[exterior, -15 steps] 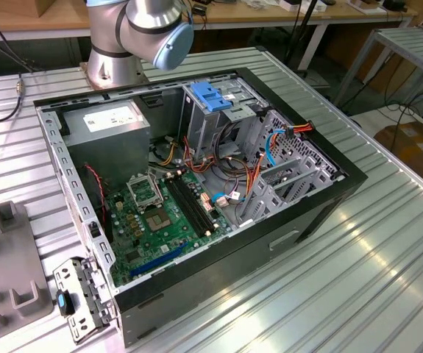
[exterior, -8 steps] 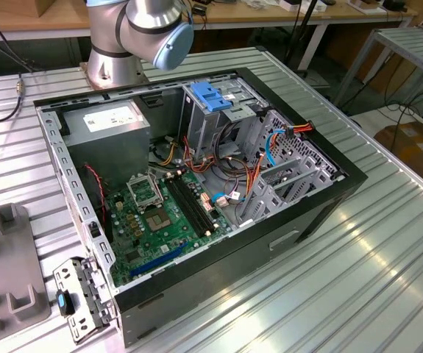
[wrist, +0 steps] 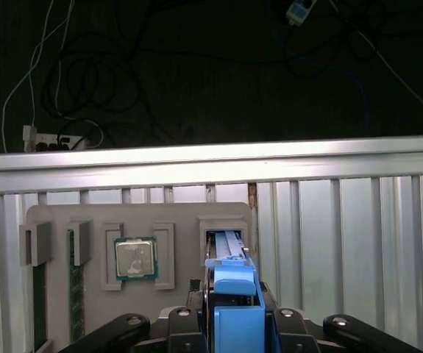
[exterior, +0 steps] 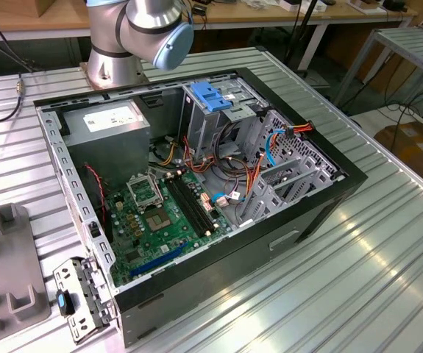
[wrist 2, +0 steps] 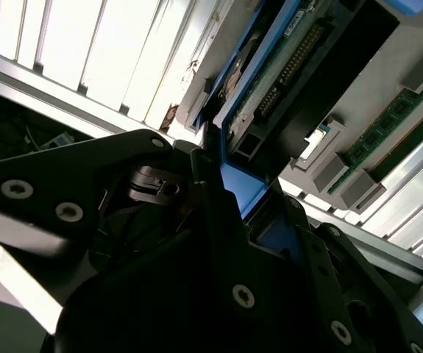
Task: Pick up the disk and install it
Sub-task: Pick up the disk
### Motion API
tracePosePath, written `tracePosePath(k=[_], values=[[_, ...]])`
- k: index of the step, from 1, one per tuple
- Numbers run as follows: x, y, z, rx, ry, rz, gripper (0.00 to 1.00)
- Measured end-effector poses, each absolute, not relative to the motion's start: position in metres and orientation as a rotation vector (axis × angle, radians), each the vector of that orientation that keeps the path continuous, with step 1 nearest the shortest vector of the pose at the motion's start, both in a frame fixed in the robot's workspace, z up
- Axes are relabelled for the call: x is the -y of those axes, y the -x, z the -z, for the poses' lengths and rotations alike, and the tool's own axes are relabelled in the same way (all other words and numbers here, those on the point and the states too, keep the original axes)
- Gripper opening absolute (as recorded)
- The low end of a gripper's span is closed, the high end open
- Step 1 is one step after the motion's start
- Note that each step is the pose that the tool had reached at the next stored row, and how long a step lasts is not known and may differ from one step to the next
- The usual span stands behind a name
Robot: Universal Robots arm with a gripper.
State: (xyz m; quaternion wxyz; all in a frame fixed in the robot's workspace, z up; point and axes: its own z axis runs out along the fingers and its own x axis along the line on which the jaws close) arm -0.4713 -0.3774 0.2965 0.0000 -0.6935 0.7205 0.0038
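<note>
I log: computer case (exterior: 218, 276) on table (exterior: 365, 287), arm base (exterior: 114, 66) behind it. In the case: power supply (exterior: 112, 132) at the exterior view's left rear, drive cage (exterior: 212, 118) to its right, motherboard (exterior: 152, 220) on the floor in front. In the first wrist view, disk (wrist: 232, 283) on edge in a holder (wrist: 174, 217) slot, processor chip (wrist: 135, 259) in the neighbouring recess.

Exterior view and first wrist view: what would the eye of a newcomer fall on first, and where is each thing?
In the exterior view, the open computer case on the ribbed metal table draws the eye, its green motherboard laid bare. In the first wrist view, the disk with its bright blue rail stands on edge in a slot of the grey tray, right at the gripper, with a processor chip seated nearby.
</note>
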Motion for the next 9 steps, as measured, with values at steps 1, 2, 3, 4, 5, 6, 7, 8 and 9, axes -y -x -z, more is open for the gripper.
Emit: tracePosePath(k=[1,2,3,4,5,6,7,8,9], values=[[0.3776,0.4714,-0.2966,-2.252,2.191,-0.012,0.37],[0.3777,0.4714,-0.2966,-2.243,2.2,-0.012,0.37],[0.3777,0.4714,-0.2966,-2.239,2.204,-0.012,0.37],[0.3777,0.4714,-0.2966,-2.239,2.204,-0.012,0.37],[0.3777,0.4714,-0.2966,-2.238,2.205,-0.012,0.37],[0.3777,0.4715,-0.2966,-2.238,2.205,-0.012,0.37],[0.3777,0.4715,-0.2966,-2.238,2.205,-0.012,0.37],[0.3777,0.4715,-0.2966,-2.238,2.205,-0.012,0.37],[0.3777,0.4715,-0.2966,-2.238,2.206,-0.012,0.37]])
